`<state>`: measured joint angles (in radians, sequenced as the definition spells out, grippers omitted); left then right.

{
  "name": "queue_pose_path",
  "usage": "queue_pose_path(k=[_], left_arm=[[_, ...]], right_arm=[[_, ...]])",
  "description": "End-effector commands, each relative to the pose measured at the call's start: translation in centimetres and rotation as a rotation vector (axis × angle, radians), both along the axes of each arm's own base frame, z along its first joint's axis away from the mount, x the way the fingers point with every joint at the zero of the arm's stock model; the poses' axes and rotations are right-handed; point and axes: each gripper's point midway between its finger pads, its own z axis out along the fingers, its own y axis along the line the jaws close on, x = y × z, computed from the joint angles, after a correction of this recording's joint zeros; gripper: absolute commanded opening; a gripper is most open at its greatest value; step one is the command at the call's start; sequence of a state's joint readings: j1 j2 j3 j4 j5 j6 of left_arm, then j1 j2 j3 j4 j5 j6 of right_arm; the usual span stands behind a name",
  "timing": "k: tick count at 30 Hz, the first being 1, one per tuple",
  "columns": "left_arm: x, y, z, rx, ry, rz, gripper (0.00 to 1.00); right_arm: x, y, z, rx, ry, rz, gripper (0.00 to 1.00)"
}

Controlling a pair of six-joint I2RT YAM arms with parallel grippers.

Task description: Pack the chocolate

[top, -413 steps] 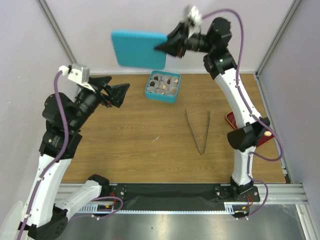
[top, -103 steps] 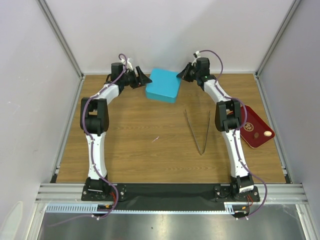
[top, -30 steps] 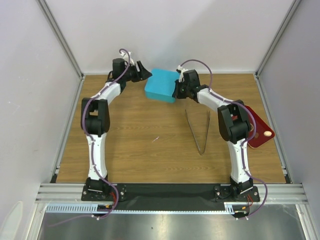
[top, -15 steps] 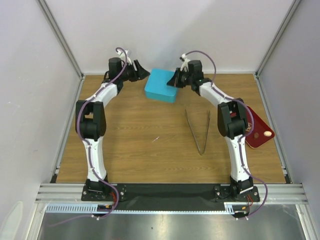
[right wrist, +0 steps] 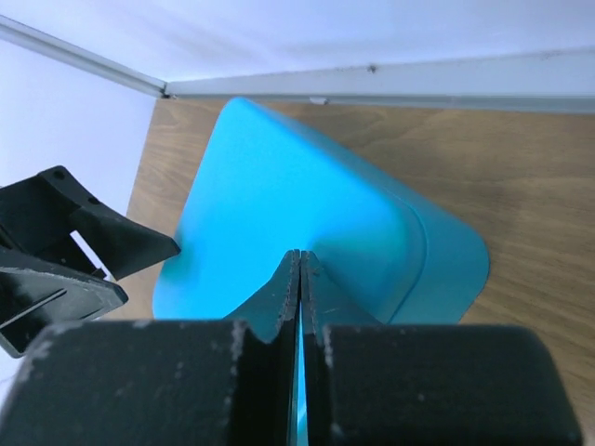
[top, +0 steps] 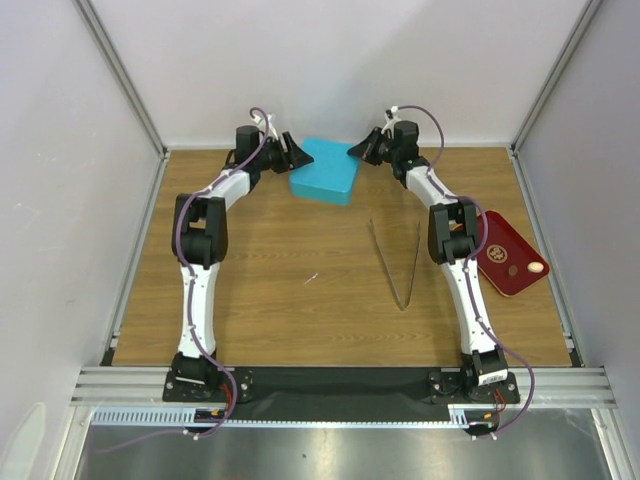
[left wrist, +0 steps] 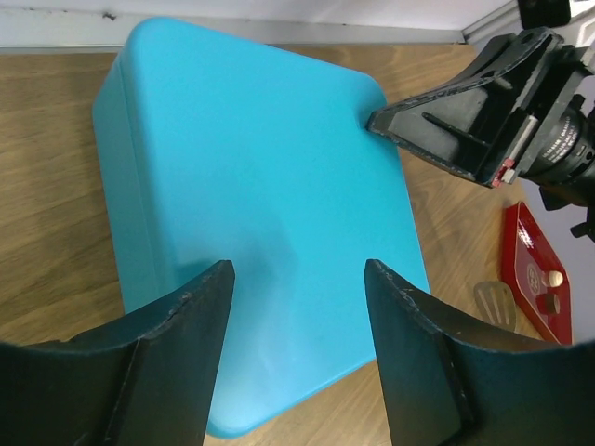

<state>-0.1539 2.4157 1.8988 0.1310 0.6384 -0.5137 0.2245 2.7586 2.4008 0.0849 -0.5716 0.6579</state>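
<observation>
Teal box (top: 326,183), upper centre, now lidded; chocolate out of sight inside, one pale piece (top: 537,267) still on red tray (top: 505,245), right; left jaws wide, empty, over box; right jaws shut at its corner; nearly packed.

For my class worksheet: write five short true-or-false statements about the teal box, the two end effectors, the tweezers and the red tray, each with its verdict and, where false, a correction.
1. The teal box has its lid on. True.
2. The right end effector is wide open. False: its fingers are pressed together, at the box's lid.
3. The tweezers lie on the table, held by neither arm. True.
4. The red tray sits at the table's left edge. False: it sits at the right edge.
5. The left end effector is open, with the box showing between its fingers. True.
</observation>
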Motion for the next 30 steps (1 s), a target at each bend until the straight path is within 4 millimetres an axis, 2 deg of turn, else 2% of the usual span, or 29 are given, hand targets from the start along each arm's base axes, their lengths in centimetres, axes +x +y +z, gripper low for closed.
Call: queue_pose_path(k=[1,6,9,10,13,16,17,18,20,23,25,27,28,30], left_arm=[[0.1,-0.6,-0.8,0.024,0.007,-0.018,0.65],[0.2,-0.5,-0.7,0.035,0.002,-0.011,0.66],[0.4,-0.6,-0.4,0.028,-0.001,-0.012,0.66],[0.4,-0.7,-0.4,0.026,-0.002,-0.014,0.66],[0.4,-1.0,-0.4,0.029,-0.001,-0.018,0.66],[0.4,-1.0,-0.4,0.031,0.0,-0.017,0.66],[0.4,-1.1,-0.4,0.029,0.001,-0.016,0.66],[0.5,-1.2,-0.2,0.027,-0.003,-0.019,0.66],[0.5,-1.2,-0.1,0.027,-0.001,-0.018,0.66],[0.6,-1.3,0.0,0.026,-0.002,-0.02,0.66],[0.6,-1.4,-0.2,0.03,0.002,-0.019,0.66],[0.6,-1.3,-0.5,0.031,0.008,-0.018,0.66],[0.6,-1.3,-0.8,0.034,0.015,-0.017,0.66],[0.6,-1.3,-0.9,0.036,0.017,-0.016,0.66]], right_arm=[[-0.3,-0.3,-1.5,-0.063,0.047,-0.039,0.0],[0.1,-0.9,2.2,-0.087,-0.052,-0.052,0.0],[-0.2,0.0,6.0,-0.029,-0.14,0.006,0.0],[-0.3,0.1,8.3,-0.004,-0.199,0.016,0.0],[-1.0,0.8,11.9,0.077,-0.268,0.049,0.0],[-1.4,1.1,14.4,0.166,-0.324,0.073,0.0],[-1.4,1.2,13.7,0.185,-0.311,0.085,0.0],[-1.3,1.3,13.9,0.205,-0.305,0.087,0.0],[-0.7,1.1,12.3,0.193,-0.263,0.067,0.0],[0.6,0.6,6.8,0.159,-0.14,0.014,0.0],[1.2,-0.3,2.1,0.122,-0.032,-0.031,0.0],[1.3,-1.0,-1.0,0.089,0.027,-0.06,0.0],[1.2,-1.4,-2.1,0.075,0.064,-0.07,0.0],[1.0,-1.6,-2.9,0.073,0.087,-0.066,0.0]])
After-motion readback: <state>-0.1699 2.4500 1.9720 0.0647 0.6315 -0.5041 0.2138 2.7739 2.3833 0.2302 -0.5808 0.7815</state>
